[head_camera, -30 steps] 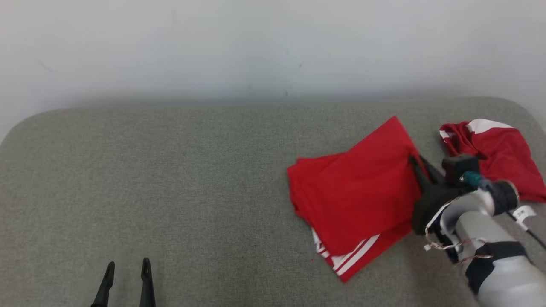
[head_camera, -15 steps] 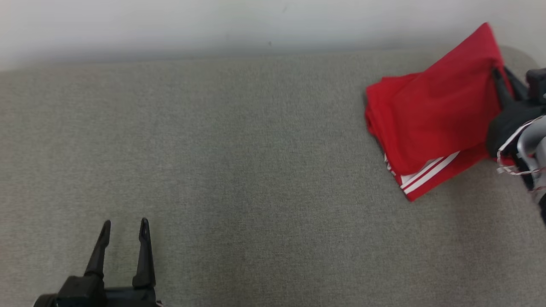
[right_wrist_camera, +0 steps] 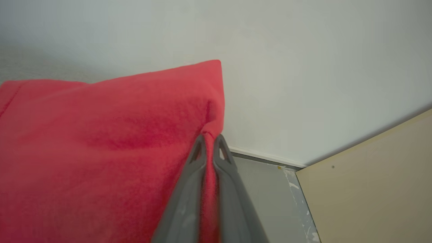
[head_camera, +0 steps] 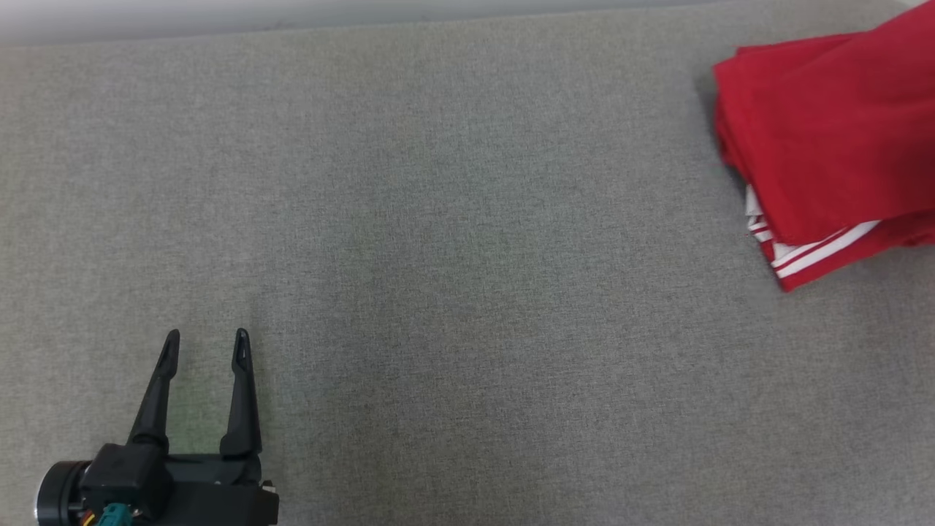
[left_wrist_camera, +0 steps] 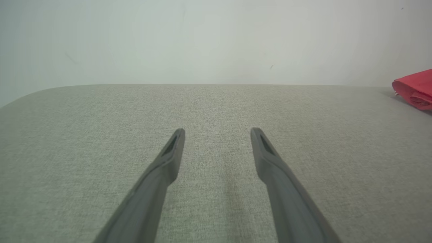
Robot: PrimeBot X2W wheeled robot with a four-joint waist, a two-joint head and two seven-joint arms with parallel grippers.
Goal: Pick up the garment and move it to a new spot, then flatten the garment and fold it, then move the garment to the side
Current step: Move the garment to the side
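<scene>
The garment is a folded red piece with white stripes at its lower edge, lying at the far right of the grey surface and cut off by the head view's right edge. In the right wrist view my right gripper is shut on an edge of the red garment, the cloth pinched between its two fingers and lifted. My left gripper rests at the lower left, open with nothing between its fingers. In the left wrist view the left gripper points over bare fabric, with the garment far to the right.
The grey cloth-covered surface stretches wide between the left gripper and the garment. A pale wall runs behind it. Past the surface, the right wrist view shows a grey floor and a tan panel.
The head camera has tilted down, and the right arm has carried the garment to the picture's right edge and gone out of view itself. The right gripper has kept its hold on the garment's edge.
</scene>
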